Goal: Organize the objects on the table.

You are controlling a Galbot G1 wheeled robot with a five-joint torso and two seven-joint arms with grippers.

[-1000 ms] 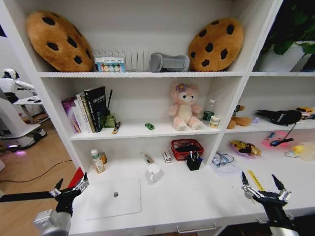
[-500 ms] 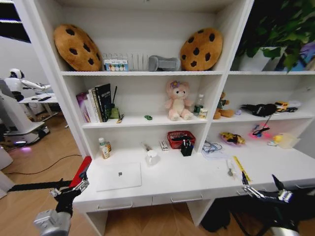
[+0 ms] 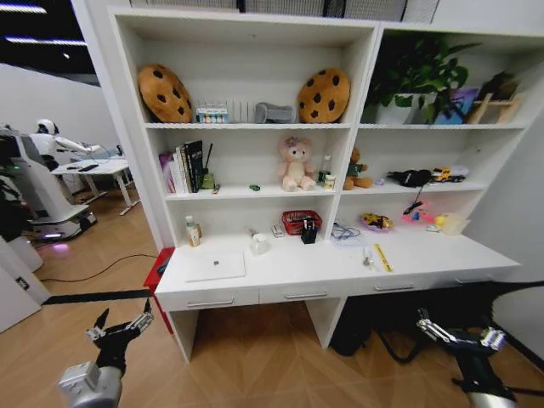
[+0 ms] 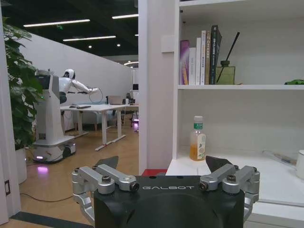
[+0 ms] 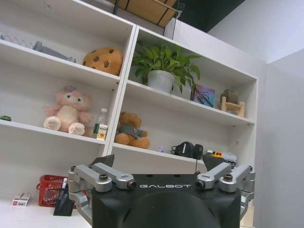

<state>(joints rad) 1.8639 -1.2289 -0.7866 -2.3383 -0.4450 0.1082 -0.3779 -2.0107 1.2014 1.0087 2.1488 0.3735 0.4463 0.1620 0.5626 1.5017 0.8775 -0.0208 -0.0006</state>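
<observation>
The long white table (image 3: 289,270) stands well ahead of me, joined to the shelving. On it lie a silver laptop (image 3: 215,265) at the left and a yellow ruler (image 3: 382,257) at the right. A black holder with pens (image 3: 308,231) stands by the back. A tiny green toy car (image 3: 254,188) and a green-labelled jar (image 3: 328,181) sit on the shelf above. My left gripper (image 3: 121,321) (image 4: 164,164) hangs open and empty over the floor, short of the table's left end. Low to the right of the table, my right gripper (image 3: 456,331) (image 5: 159,161) is open and empty.
A red basket (image 3: 301,222) and an orange-drink bottle (image 3: 193,231) stand at the table's back. Plush toys and cookie cushions fill the shelves. A red box (image 3: 160,274) sits on the floor by the table's left end. Another robot (image 3: 38,170) and a small table stand far left. Bare wooden floor lies before me.
The whole head view has pulled back. The table, which filled the picture a second ago, now looks small and far. Both grippers keep their place in the picture and stay open.
</observation>
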